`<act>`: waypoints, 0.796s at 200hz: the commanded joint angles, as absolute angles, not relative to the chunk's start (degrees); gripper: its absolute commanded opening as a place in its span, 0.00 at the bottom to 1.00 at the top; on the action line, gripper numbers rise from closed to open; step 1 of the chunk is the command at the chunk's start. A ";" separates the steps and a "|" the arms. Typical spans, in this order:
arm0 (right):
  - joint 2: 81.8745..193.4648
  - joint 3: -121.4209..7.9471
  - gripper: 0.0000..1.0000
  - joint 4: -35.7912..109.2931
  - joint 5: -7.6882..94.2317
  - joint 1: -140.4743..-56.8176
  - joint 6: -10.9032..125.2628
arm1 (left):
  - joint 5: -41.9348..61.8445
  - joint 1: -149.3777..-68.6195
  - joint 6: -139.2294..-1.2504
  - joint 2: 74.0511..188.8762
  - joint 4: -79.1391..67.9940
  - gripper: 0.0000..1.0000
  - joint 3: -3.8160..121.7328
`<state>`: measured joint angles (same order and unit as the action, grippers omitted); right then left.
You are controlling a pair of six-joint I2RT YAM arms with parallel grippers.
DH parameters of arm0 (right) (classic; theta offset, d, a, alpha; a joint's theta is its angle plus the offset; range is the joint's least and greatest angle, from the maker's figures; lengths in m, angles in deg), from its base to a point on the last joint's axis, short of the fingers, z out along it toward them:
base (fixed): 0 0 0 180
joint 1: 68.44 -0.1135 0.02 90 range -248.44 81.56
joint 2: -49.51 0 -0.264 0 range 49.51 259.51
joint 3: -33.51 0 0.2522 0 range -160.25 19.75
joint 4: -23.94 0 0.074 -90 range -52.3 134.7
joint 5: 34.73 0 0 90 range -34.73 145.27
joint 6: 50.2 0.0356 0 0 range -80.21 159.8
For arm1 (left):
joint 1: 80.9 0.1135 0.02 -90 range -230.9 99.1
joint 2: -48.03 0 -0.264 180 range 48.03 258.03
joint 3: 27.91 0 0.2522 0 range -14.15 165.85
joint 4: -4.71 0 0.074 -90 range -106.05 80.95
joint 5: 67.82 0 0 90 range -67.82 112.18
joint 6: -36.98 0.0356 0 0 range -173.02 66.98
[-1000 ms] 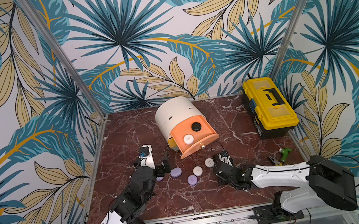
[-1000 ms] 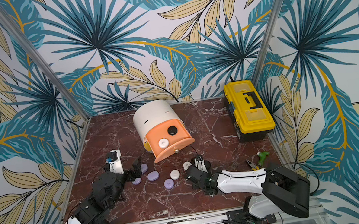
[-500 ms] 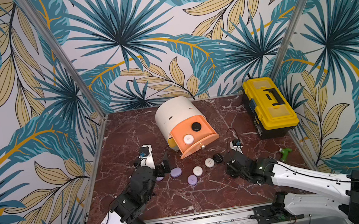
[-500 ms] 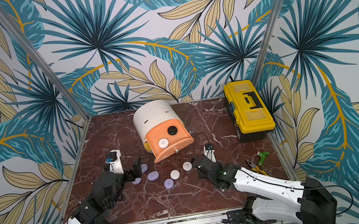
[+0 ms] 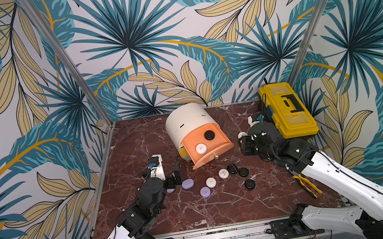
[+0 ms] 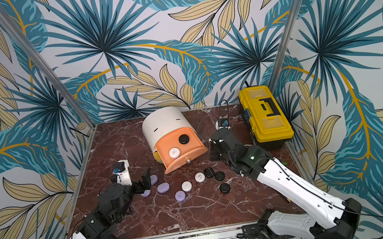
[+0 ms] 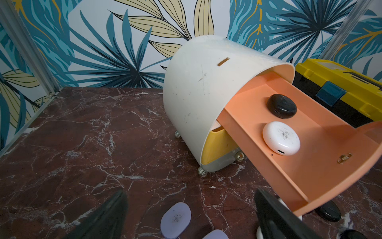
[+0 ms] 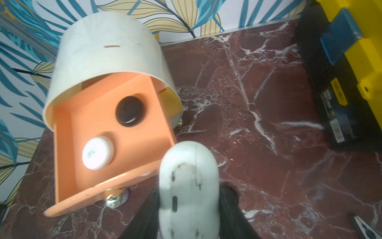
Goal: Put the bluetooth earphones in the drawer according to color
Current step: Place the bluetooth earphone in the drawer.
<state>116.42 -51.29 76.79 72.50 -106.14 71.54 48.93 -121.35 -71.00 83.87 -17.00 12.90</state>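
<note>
Right hand [image 8: 189,207] grips a white earphone case [image 5: 240,135], just right of the open peach drawer [image 5: 220,144] in a top view. It looks light, hard and slippery, so a hold across its middle seems safest; left hand [image 5: 174,177] is wide open.

Two white robot arms with black wrists extend from the bottom edge in both top views. The left arm, at lower left, lies low and points toward the centre, its left tool [image 5: 173,177] spread wide with nothing between the fingers. The right arm comes from the lower right, elbow bent, wrist right of centre. Its right tool [image 5: 242,141] is clamped on a white earphone case [image 8: 188,182].
</note>
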 commanded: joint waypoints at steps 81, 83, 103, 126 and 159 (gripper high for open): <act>140.01 -72.56 0.46 73.17 45.12 -107.71 69.85 | 48.30 -121.13 -70.60 83.19 -16.56 1.00 12.48; 140.51 -72.94 0.46 73.31 45.04 -107.84 69.81 | 48.29 -121.10 -70.60 83.19 -16.60 1.00 12.48; 144.37 -76.41 0.46 74.45 45.85 -109.05 69.35 | 48.33 -121.12 -70.64 83.14 -16.85 1.00 12.57; 148.00 -79.70 0.46 76.11 48.56 -110.47 68.15 | 48.20 -121.10 -70.64 82.89 -16.92 1.00 12.57; 152.77 -84.43 0.46 80.36 53.71 -112.53 65.84 | 48.13 -121.09 -70.73 82.64 -17.21 1.00 12.66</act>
